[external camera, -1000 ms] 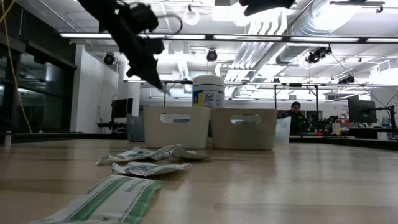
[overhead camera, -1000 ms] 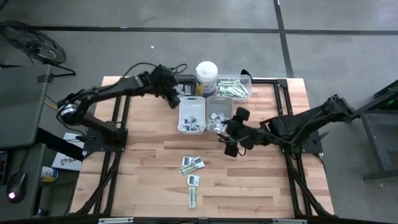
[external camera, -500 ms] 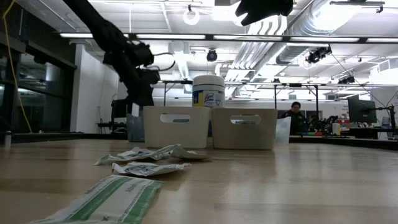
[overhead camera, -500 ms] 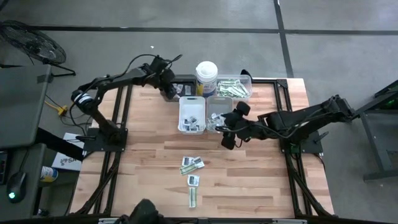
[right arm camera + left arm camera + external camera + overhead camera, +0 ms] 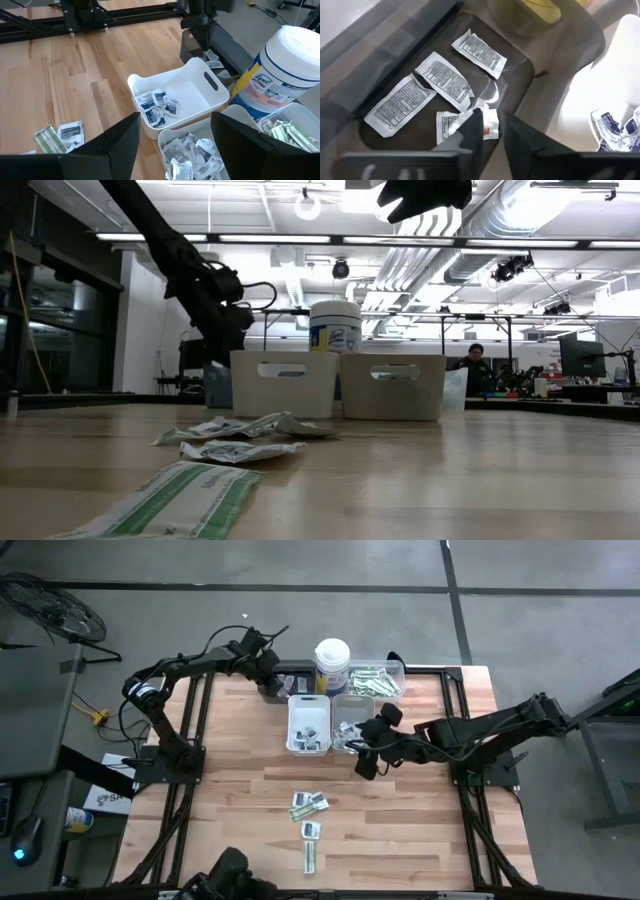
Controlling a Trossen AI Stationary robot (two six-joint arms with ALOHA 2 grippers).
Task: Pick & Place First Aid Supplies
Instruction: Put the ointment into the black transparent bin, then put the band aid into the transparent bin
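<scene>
Left pincer [image 5: 492, 131], fingers slightly apart, hangs over flat papery sachets [image 5: 444, 79] in a dark tray [image 5: 520, 97].

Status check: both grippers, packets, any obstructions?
Left gripper over dark tray, packet at its tip. Right gripper jaws open, empty, raised beside white bins. Loose packets on table; nothing seen blocking.

I am reaching my left gripper [image 5: 492, 131] far out, fingers slightly parted, while my right gripper [image 5: 368, 752] is hanging about half open mid-table.
</scene>
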